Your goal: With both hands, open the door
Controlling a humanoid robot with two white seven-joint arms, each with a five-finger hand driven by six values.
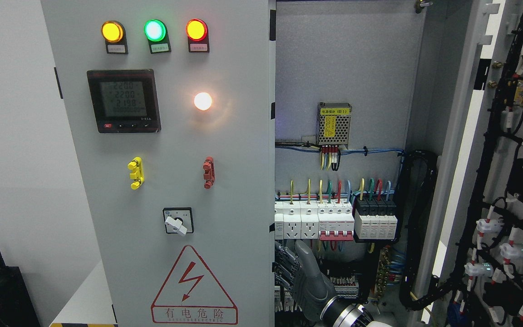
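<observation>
Head view looks straight at a tall grey metal cabinet (pixel 343 68). Its left door (pixel 161 181) is closed, a flat painted panel carrying three round lamps in amber, green and red, a black square meter (pixel 123 101) with a lit display, a glowing white lamp, a yellow handle (pixel 135 173), a red handle (pixel 208 172), a white rotary switch (pixel 176 221) and a red-edged triangular warning sign (pixel 193 286). The right door (pixel 511 181) is swung wide open at the picture's right, its inner face covered with black cable looms and white connectors. Inside the cabinet sit a perforated metal power supply (pixel 334 124) with a yellow label, a row of white breakers and sockets (pixel 316 220), black-topped modules (pixel 376 220) and coloured wires. The right hand (pixel 300 277), dark grey with ribbed jointed fingers (pixel 284 265), rises from the bottom edge just beside the left door's inner edge; fingers are extended, gripping nothing visible.
</observation>
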